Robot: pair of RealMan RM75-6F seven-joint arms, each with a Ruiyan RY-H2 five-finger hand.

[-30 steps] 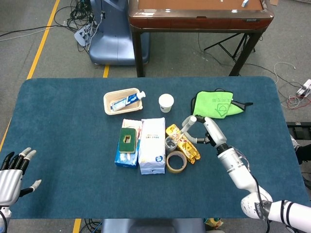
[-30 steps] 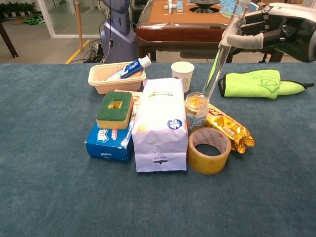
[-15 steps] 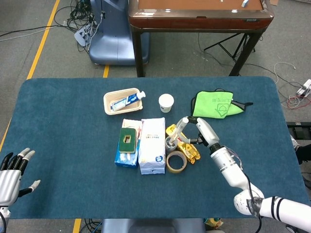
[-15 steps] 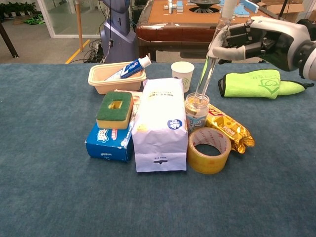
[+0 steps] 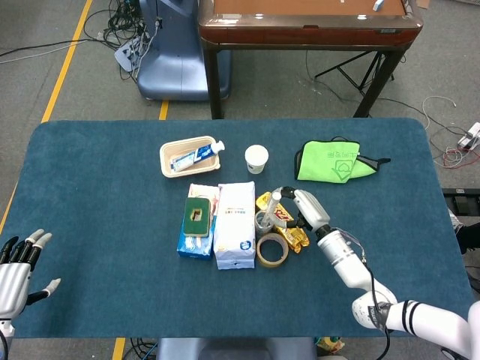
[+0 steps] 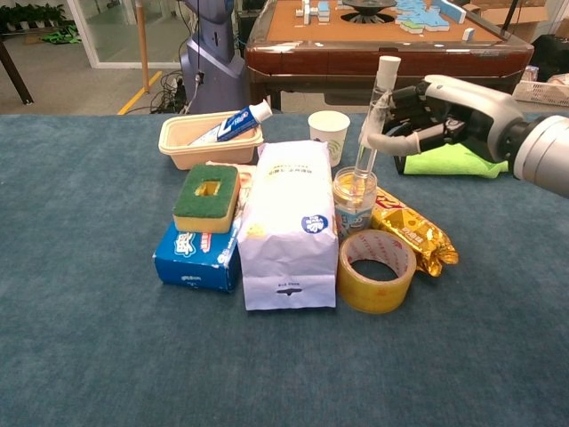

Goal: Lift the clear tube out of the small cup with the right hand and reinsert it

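One right hand (image 6: 418, 120) gripped the clear tube (image 6: 372, 120), its lower end inside the small cup (image 6: 354, 201); left hand (image 5: 15, 268) spread, holding nothing

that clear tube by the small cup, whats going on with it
The right hand holds the clear tube nearly upright, its lower end down inside the small cup, which stands between the white bag and the gold snack packet. The left hand rests open at the table's near left edge, holding nothing.
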